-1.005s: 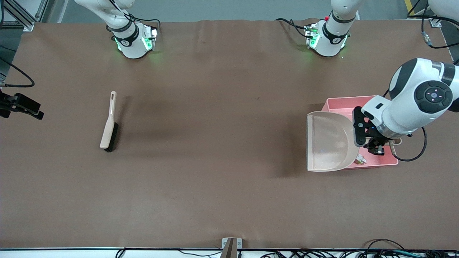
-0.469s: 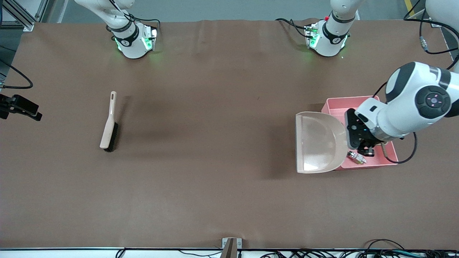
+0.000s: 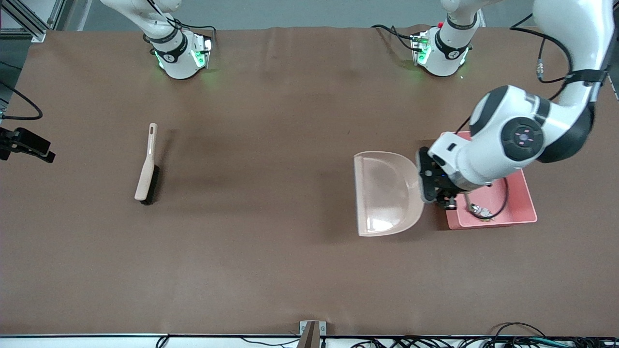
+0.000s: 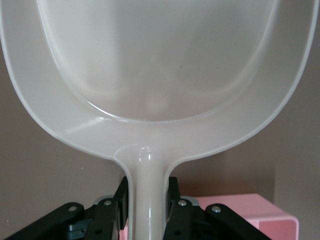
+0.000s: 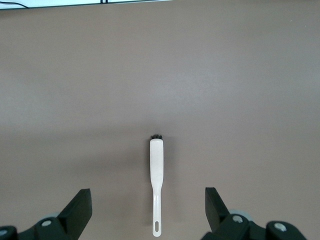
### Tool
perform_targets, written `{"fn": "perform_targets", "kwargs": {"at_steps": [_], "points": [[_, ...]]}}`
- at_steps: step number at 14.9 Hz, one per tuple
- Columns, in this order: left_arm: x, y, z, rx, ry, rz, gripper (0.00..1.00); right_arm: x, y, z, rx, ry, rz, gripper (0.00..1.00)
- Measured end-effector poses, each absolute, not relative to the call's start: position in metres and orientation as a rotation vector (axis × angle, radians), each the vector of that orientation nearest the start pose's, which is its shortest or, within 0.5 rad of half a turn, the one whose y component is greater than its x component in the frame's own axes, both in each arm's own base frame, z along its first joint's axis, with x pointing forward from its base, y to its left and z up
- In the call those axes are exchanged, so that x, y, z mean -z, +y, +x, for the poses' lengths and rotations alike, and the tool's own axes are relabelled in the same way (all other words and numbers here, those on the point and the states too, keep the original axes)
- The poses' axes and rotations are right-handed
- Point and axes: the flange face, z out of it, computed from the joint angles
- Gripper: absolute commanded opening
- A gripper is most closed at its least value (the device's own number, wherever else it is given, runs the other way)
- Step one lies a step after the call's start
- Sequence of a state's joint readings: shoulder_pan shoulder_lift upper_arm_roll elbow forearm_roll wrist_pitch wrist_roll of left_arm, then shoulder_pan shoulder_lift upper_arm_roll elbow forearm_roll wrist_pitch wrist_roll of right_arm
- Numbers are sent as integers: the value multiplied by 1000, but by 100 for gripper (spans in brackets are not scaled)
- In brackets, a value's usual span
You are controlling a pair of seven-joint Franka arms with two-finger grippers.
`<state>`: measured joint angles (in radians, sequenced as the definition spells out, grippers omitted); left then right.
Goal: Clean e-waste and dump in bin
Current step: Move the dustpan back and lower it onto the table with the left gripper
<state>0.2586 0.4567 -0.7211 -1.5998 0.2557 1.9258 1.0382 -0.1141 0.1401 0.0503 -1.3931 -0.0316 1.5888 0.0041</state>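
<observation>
E-waste lies in the bin: dumping is done. Left gripper clamps the empty dustpan; right gripper waits, spread, above the brush.

Robot lab: two bench-mounted arms, cables, camera rig.

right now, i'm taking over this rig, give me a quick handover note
Left gripper: shut on the dustpan handle, holding the empty pan over the table beside the bin.
Right gripper: open, holding nothing, waiting above the brush, which lies on the table toward the right arm's end.
E-waste: lying in the bin, at its corner nearest the front camera.
Done: waste swept up and dumped.
Left: set the dustpan down.
</observation>
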Motion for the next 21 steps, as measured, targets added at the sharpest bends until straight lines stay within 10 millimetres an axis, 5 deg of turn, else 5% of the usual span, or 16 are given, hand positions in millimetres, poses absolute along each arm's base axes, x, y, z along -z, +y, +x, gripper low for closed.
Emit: {"fn": "perform_targets", "kwargs": {"at_steps": [5, 11, 14, 21], "points": [[-394, -301, 596, 15, 2276, -2163, 2, -629, -49, 598, 85, 124, -3165, 100], [-298, -336, 551, -79, 2277, -1950, 2, -628, -57, 597, 73, 145, -3163, 100], [-264, -332, 531, -85, 2254, -1970, 2, -627, -57, 596, 62, 144, -3162, 100], [-253, -300, 549, -71, 2161, -2049, 2, -622, -55, 594, 19, 139, -3161, 100]]}}
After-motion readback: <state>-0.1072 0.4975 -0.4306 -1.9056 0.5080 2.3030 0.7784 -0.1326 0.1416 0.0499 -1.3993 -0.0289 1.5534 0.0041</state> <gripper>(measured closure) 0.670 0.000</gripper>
